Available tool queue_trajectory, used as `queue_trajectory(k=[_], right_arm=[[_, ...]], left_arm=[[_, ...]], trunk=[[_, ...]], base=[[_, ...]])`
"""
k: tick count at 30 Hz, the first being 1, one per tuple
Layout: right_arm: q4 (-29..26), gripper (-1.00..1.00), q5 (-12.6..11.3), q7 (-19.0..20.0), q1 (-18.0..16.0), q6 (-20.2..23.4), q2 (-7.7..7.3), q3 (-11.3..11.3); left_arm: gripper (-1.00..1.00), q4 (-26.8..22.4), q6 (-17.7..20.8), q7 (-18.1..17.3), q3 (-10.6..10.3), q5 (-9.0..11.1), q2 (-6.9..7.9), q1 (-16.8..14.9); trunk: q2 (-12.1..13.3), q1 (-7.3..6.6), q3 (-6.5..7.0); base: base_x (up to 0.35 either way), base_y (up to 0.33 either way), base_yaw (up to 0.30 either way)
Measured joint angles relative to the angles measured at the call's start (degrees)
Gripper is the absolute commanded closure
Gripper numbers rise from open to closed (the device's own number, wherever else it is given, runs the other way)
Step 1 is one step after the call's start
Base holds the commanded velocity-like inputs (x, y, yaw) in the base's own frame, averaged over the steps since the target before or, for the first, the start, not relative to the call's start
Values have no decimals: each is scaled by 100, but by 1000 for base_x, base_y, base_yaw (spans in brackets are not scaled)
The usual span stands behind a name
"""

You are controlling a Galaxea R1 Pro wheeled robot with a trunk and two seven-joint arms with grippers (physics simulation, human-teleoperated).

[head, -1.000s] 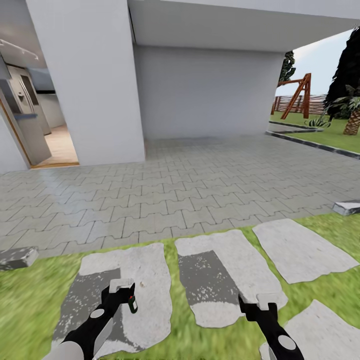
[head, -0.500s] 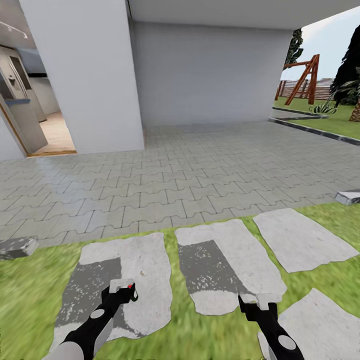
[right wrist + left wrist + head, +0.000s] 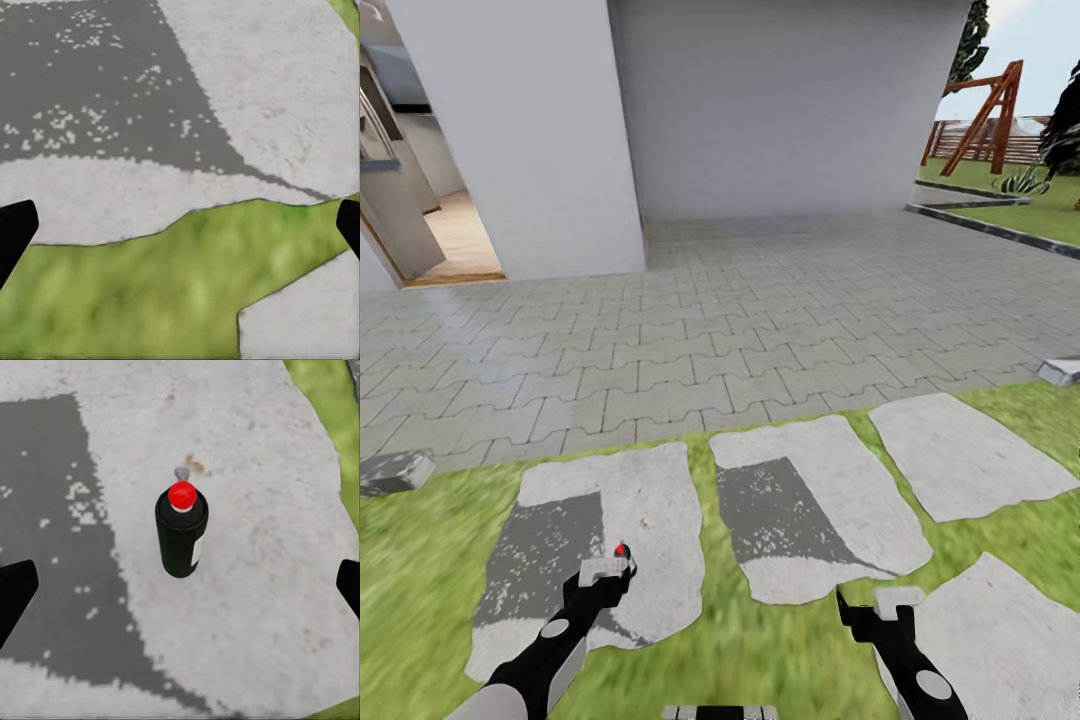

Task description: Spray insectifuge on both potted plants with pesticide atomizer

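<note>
Risk centres on the black left gripper (image 3: 605, 572), low over a pale grey stepping stone (image 3: 650, 490) in the green lawn (image 3: 420, 560). Its fingers (image 3: 15, 592) are spread wide. The pesticide atomizer, a slim blackish bottle with a red cap (image 3: 181, 536), sits midway between them, touching neither. From the head camera its cap is a red dot (image 3: 622, 551) just beside the gripper.

The bottle looks upright on the stone, so an off-centre closing would likely tip it and roll it into the grass. Closing too high would pinch the cap and slip.

The black right gripper (image 3: 887, 603) hangs over the grass edge of another stone, its fingers (image 3: 15, 229) also spread and empty. The brown wooden swing frame (image 3: 985, 115) stands far right. A loose hold could drop the bottle on the drive to the plants.
</note>
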Motion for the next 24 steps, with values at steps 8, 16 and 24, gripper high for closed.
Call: queue_trajectory(k=[8,16,24], right_arm=[[0,-100,1,-1,0,0,0,0],[0,-100,1,0,0,0,0,7],[2,-100,7,0,0,0,0,9]], left_arm=[[-100,4,-135,0,-1,6,-3,25],[-100,57,-458,1,0,10,-4,34],[-100,61,-459,9,33,28,2,27]], trunk=[[-11,21,-251],[-22,41,-502],[-32,62,-753]], base=[[0,0,0],[0,0,0],[0,0,0]])
